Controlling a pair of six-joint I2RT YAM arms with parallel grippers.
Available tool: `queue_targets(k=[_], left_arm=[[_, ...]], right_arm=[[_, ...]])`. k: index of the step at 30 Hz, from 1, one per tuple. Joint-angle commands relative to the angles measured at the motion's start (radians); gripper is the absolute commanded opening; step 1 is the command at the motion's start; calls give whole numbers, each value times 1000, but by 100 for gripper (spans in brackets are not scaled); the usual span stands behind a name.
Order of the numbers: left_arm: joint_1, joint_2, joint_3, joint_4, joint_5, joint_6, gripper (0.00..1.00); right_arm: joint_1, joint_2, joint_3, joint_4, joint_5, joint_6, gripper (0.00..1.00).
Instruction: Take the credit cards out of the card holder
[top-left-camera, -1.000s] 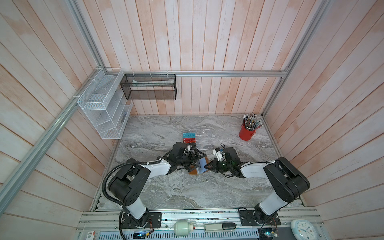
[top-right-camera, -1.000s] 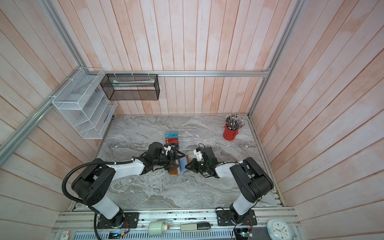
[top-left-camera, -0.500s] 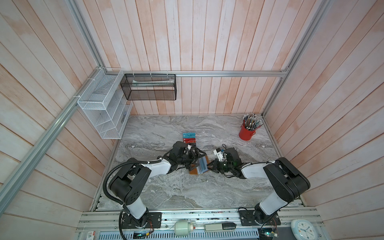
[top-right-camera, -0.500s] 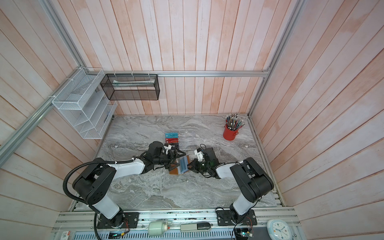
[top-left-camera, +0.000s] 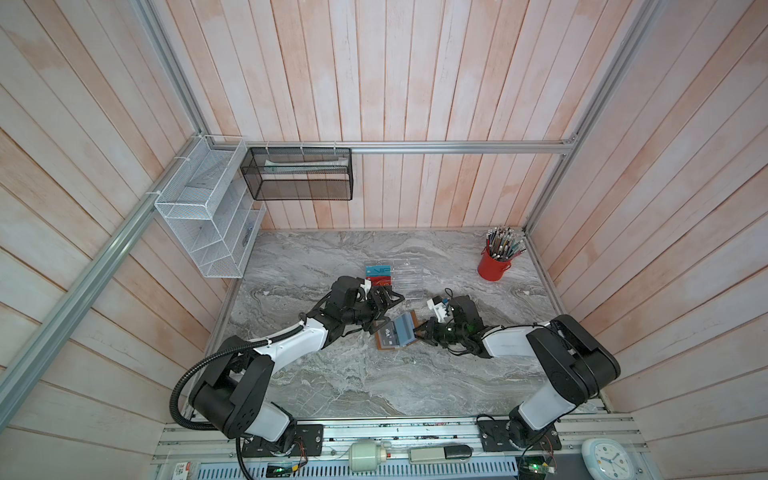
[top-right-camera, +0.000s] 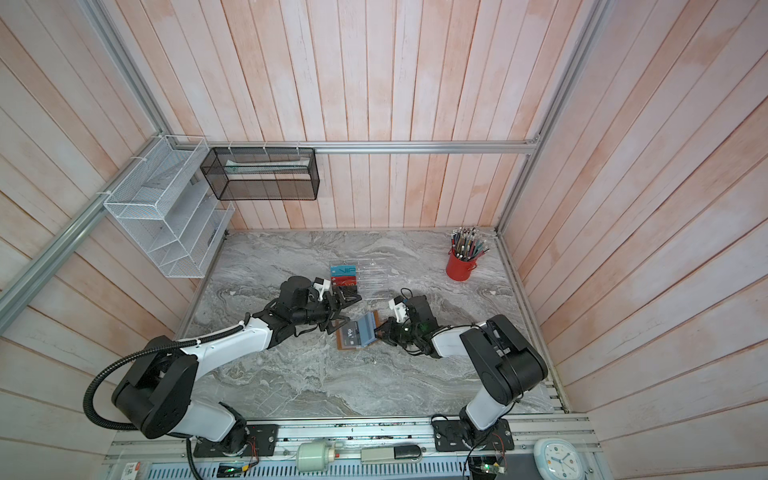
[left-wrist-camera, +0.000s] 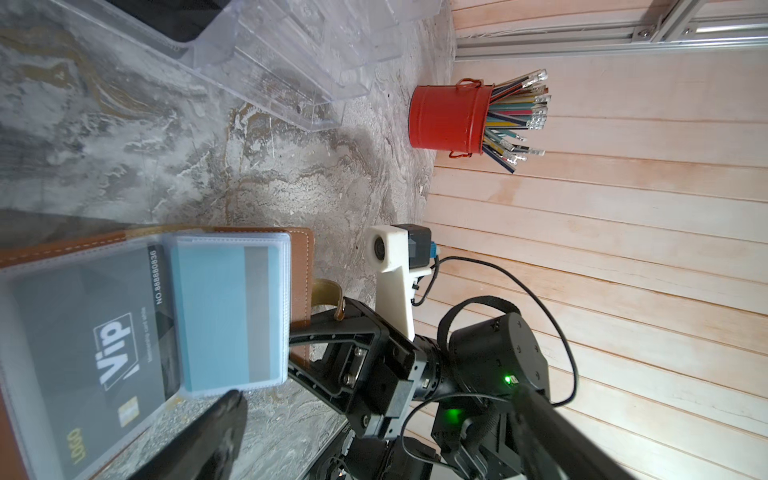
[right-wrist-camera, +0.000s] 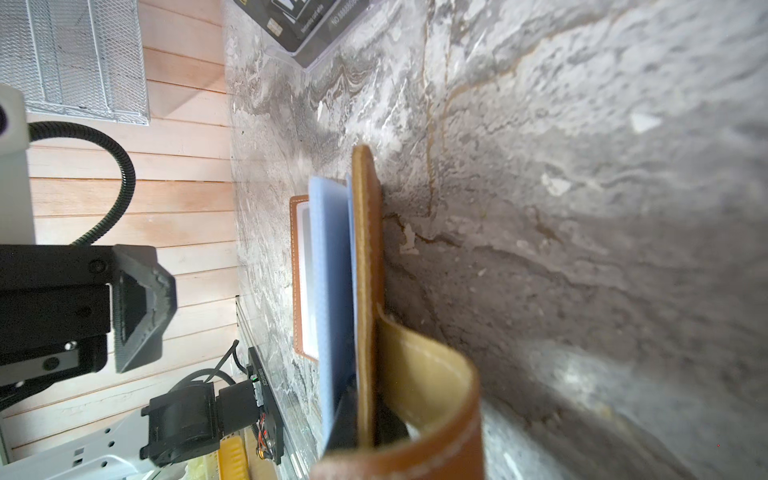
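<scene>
Pale pink plank walls box in a grey marbled bench (top-left-camera: 332, 374). The right claw (top-left-camera: 419, 332) is clamped on the outer edge of the tan-brown leather card holder (left-wrist-camera: 301, 257), which lies open mid-bench. The left claw (top-left-camera: 384, 311) gapes just beside it. A black VIP credit card (left-wrist-camera: 83, 332) and a teal credit card (left-wrist-camera: 216, 316) sit in clear plastic sleeves (left-wrist-camera: 286, 299). They look light, stiff and slick. Each is probably best pinched at a short edge near the sleeve mouth, with the floppy holder pinned.

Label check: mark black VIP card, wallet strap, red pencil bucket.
black VIP card (left-wrist-camera: 91, 345), left wrist view, face.
wallet strap (right-wrist-camera: 428, 374), right wrist view, curved loop.
red pencil bucket (top-left-camera: 492, 268), a top view, side wall.
</scene>
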Motion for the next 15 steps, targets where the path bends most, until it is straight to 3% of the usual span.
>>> queue_targets(k=[1, 8, 15], left_arm=[[-1, 17, -14, -21, -15, 21, 100], [-20, 130, -40, 116, 11, -41, 100], [-64, 228, 34, 170, 12, -64, 100]], right_arm=[[-7, -2, -12, 16, -8, -4, 8], [-6, -16, -12, 6, -6, -7, 13], [-5, -17, -14, 0, -4, -9, 17]])
